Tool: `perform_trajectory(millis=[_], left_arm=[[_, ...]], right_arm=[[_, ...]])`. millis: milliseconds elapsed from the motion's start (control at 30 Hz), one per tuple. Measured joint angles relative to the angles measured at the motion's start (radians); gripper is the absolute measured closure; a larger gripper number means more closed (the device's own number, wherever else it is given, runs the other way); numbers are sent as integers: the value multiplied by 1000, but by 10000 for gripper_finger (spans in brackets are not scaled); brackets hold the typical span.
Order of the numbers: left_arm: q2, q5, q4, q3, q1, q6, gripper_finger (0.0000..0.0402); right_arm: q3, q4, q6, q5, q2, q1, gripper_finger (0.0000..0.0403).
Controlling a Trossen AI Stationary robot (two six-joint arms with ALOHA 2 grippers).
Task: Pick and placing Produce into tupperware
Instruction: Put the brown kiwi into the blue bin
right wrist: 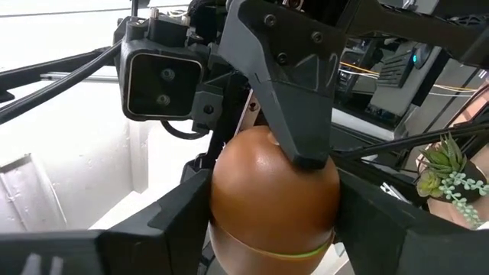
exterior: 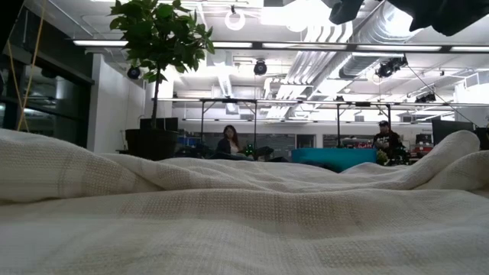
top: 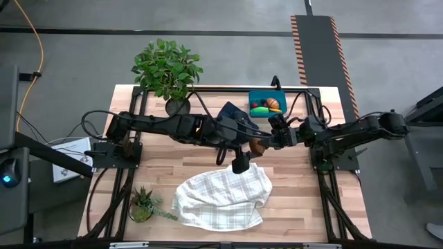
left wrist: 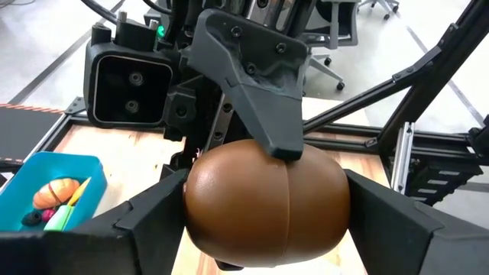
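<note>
A: The left gripper point(left wrist: 263, 221) had its two fingers pressed against the sides of the brown kiwi point(left wrist: 266, 198), didn't it?

B: Yes, pinching it at the middle of the frame in the left wrist view. The right gripper point(right wrist: 271, 218) flanked the same kiwi point(right wrist: 273, 195) with its own fingers, one at each side, though I could not tell whether they were gripping it. In each wrist view a finger of the other arm also came down onto the top of the fruit.

A: And from above?

B: The two grippers met at the center of the table point(top: 297, 207), the kiwi point(top: 255, 146) between them, just above the white checked cloth point(top: 221, 197).

A: Where was the box?

B: The teal box point(top: 268, 95) sat at the upper center of the frame, holding an orange piece point(top: 273, 104), a green piece point(top: 260, 111) and a dark red one point(top: 254, 105). A potted plant point(top: 167, 67) stood to its left, a smaller plant point(top: 143, 205) at lower left.
</note>
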Motion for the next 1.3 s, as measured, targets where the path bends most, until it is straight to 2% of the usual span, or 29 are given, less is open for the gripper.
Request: perform_trajectory(millis=[300, 833, 1300], left_arm=[[0, 1, -5, 0, 0, 3, 104], [0, -18, -39, -1, 0, 2, 56], [0, -31, -227, 0, 0, -55, 54]], right_arm=[[0, -1, -10, 1, 0, 0, 176], [2, 7, -27, 5, -1, 0, 176], [2, 25, -29, 5, -1, -5, 176]])
